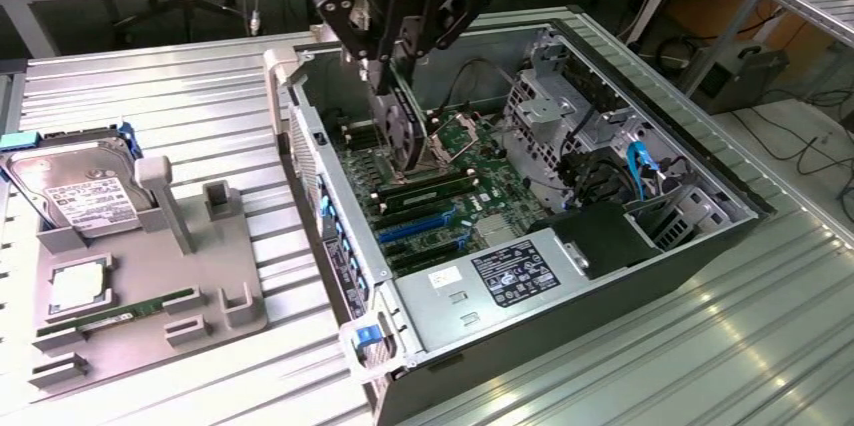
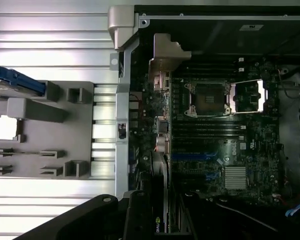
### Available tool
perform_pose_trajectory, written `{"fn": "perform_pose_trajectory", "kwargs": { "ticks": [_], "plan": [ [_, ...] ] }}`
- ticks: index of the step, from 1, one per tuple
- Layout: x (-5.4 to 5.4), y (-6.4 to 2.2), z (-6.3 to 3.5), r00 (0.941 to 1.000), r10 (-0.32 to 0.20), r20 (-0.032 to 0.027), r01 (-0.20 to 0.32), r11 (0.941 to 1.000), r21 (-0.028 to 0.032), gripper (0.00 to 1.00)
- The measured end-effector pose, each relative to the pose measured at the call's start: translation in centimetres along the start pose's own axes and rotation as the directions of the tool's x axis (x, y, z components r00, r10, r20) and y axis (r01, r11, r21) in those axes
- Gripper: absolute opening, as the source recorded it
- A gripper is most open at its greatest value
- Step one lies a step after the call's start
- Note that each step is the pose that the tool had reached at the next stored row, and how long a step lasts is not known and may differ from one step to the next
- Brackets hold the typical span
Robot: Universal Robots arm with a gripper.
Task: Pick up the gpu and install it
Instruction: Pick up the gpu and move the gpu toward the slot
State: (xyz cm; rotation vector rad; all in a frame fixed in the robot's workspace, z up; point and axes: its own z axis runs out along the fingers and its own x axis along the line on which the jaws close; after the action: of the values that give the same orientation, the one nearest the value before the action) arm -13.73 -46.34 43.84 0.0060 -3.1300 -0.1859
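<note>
My jaws stand partly closed, clamped on the upper edge of the gpu (image 1: 398,118). The card hangs upright on its edge inside the open computer case (image 1: 587,336), toward the far left of the case in the exterior view. Its lower edge is well above the motherboard (image 1: 461,191), just beside the open CPU socket (image 2: 208,97). Well apart on the exterior view's left, a gray fixture tray (image 1: 160,271) sits on the ribbed metal desk (image 1: 160,86), carrying a hard drive (image 1: 80,191) and a RAM stick (image 1: 120,314).
</note>
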Motion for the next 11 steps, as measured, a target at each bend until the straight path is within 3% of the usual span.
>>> {"fn": "perform_pose_trajectory", "kwargs": {
  "ticks": [6, 11],
  "plan": [
    [-2.8, -0.12, 0.88, 1.0000, 0.000, -0.0010, 0.000, 1.0000, 0.0003, 0.26],
    [-5.8, -0.27, 2.02, 1.0000, 0.000, -0.0009, 0.000, 1.0000, 0.0026, 0.26]
  ]
}}
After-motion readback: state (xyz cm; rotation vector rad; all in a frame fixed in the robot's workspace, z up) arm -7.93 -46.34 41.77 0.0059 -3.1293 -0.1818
